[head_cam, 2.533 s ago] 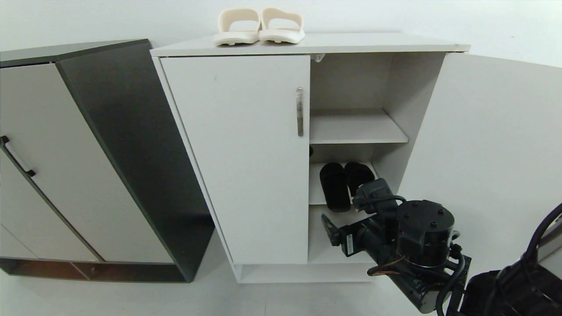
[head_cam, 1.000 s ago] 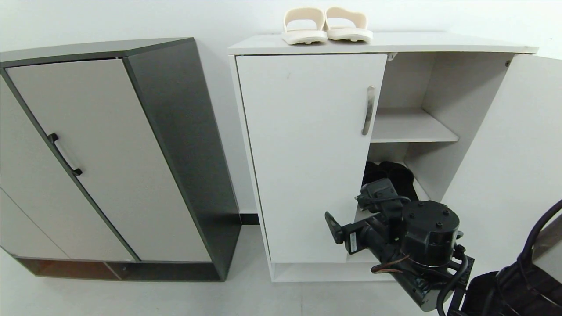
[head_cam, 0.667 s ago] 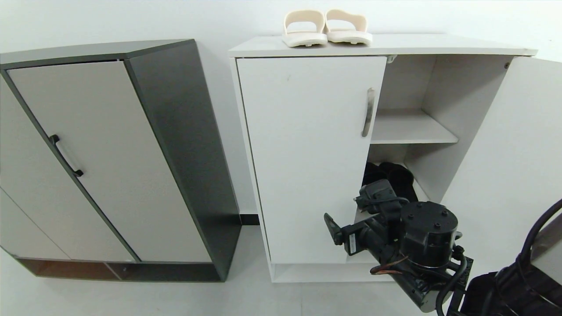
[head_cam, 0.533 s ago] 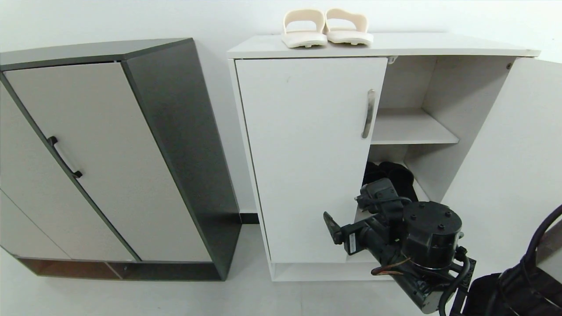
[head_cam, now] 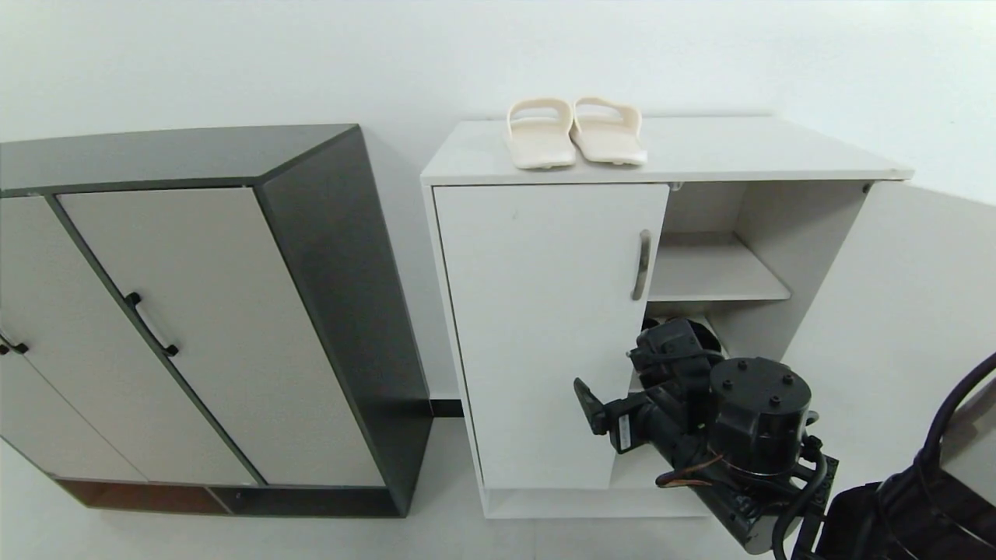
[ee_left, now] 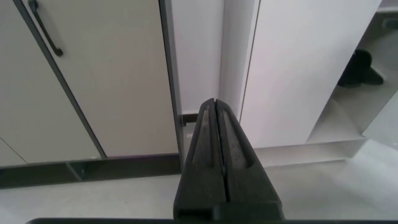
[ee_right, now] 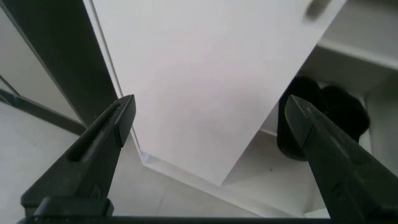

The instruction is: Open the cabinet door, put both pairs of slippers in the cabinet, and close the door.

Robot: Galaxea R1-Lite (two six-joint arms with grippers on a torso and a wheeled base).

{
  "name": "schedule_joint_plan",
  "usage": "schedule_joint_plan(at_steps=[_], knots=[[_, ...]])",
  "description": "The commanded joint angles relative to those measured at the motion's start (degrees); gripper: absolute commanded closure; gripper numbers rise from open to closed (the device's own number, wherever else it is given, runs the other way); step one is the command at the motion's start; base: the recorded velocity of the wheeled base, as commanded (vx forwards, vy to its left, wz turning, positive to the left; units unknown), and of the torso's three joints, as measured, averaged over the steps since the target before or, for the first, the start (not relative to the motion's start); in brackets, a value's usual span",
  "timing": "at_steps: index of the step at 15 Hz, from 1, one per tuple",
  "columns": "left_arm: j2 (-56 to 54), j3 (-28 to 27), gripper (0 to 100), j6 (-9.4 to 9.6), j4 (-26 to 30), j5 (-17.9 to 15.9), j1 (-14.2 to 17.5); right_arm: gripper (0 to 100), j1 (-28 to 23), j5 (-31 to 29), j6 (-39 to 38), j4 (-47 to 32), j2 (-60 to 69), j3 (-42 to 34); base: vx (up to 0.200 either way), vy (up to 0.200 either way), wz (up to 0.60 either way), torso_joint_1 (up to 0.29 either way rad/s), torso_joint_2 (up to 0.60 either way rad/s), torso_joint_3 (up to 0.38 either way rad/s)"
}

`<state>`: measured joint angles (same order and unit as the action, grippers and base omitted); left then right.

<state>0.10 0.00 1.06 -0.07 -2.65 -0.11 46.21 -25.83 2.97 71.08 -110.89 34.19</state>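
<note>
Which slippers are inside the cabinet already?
The black slippers: they lie inside the white cabinet's open side. The cream slippers sit on its top.

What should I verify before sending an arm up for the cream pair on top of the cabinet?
1. Right door swung open: ok.
2. Black slippers on a shelf inside the cabinet: ok.
3. Cream slippers stowed: not ok, they sit side by side on the cabinet top.
4. Upper shelf free: ok for the visible part; the shut left door hides the rest.
5. Right hand open and empty: ok.
6. Left hand ready to grasp: not ok, it is shut.
</note>
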Motion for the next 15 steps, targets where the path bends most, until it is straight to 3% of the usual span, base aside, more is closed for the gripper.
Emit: schedule_joint_plan(at_steps=[1,15], knots=[[-0.01,0.00,100,-0.01,-0.01,0.01,0.02,0,0.02,-0.01,0.01,0.02,-0.03,-0.01,0.000,0.000,0.00,0.129,-0.46,-0.330],[-0.01,0.00,100,-0.01,-0.01,0.01,-0.07,0,0.02,-0.01,0.01,0.02,0.06,-0.09,0.000,0.000,0.00,0.185,-0.50,-0.313]])
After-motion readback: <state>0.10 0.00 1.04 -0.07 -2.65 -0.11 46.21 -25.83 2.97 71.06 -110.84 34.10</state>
